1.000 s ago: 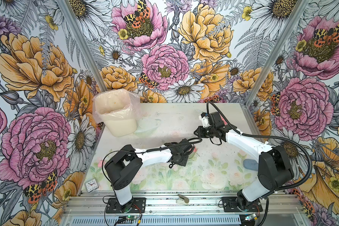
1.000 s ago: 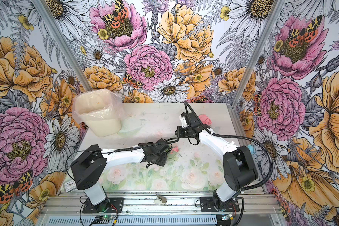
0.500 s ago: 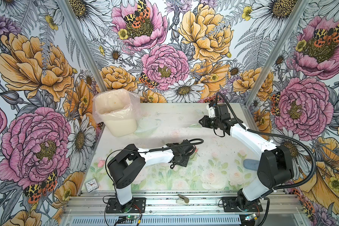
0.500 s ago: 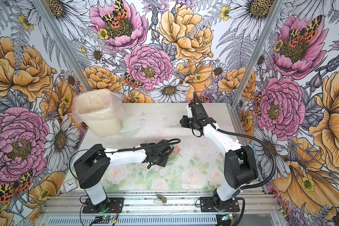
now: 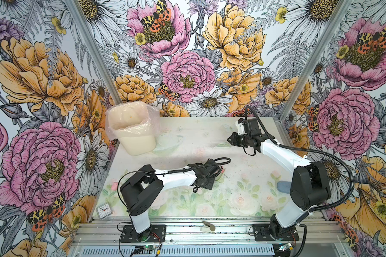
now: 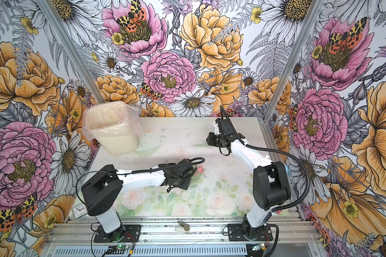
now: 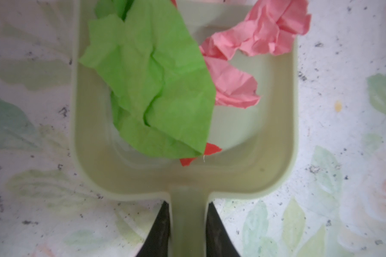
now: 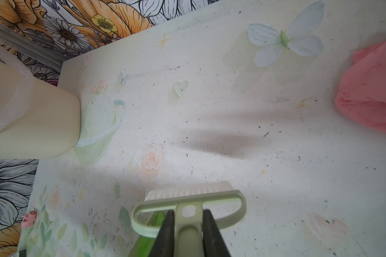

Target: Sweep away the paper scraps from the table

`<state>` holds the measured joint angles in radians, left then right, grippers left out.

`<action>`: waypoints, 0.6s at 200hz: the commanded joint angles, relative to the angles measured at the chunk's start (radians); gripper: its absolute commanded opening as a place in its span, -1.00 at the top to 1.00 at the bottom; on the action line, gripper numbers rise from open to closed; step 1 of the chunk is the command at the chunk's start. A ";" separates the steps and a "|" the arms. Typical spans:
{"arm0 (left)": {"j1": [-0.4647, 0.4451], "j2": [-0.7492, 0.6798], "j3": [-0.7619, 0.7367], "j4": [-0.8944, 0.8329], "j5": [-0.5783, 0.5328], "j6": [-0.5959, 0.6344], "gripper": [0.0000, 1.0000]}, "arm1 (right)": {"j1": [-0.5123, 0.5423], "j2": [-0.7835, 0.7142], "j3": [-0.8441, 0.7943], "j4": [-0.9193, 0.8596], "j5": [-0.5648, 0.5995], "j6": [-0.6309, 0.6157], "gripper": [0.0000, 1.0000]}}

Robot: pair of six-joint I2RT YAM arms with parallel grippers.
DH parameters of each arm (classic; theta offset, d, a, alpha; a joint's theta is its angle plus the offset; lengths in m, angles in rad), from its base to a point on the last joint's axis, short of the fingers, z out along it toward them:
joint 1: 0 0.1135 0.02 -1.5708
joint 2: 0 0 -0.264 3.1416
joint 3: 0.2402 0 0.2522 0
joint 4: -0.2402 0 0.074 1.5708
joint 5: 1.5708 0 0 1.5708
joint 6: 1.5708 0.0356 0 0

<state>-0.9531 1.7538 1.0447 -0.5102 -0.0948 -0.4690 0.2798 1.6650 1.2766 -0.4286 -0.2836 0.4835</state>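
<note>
My left gripper (image 7: 188, 204) is shut on the handle of a pale green dustpan (image 7: 276, 155) that lies on the table (image 5: 187, 138) near its middle. In the pan lie paper scraps: a green one (image 7: 156, 84), a pink one (image 7: 250, 44) and a red bit (image 7: 210, 149). Toward the back right, my right gripper (image 8: 187, 212) is shut on the handle of a pale green brush (image 8: 187, 198) with white bristles, held above the tabletop. A large pink wad (image 8: 372, 89) lies on the table beside that arm. A light blue wad (image 5: 283, 187) rests by the right arm's elbow.
A cream bin (image 5: 132, 133) lined with a clear bag stands at the back left corner. A small clock (image 5: 103, 209) sits off the front left corner. A pale object (image 5: 207, 225) lies on the front rail. Flowered walls close three sides.
My right arm has carried the brush away from the dustpan toward the back right. The left arm and dustpan have stayed in place.
</note>
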 commanded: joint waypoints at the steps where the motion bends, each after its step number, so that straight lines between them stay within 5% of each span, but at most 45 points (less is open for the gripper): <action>1: 0.006 -0.030 -0.020 0.041 -0.011 0.008 1.00 | -0.004 0.017 0.007 0.010 -0.051 -0.019 1.00; 120: 0.010 -0.025 -0.022 0.045 0.001 0.006 1.00 | 0.087 0.102 0.002 0.042 -0.113 -0.053 1.00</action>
<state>-0.9520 1.7538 1.0348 -0.4885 -0.0940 -0.4690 0.3500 1.7473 1.2762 -0.4179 -0.3660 0.4503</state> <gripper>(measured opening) 0.222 0.196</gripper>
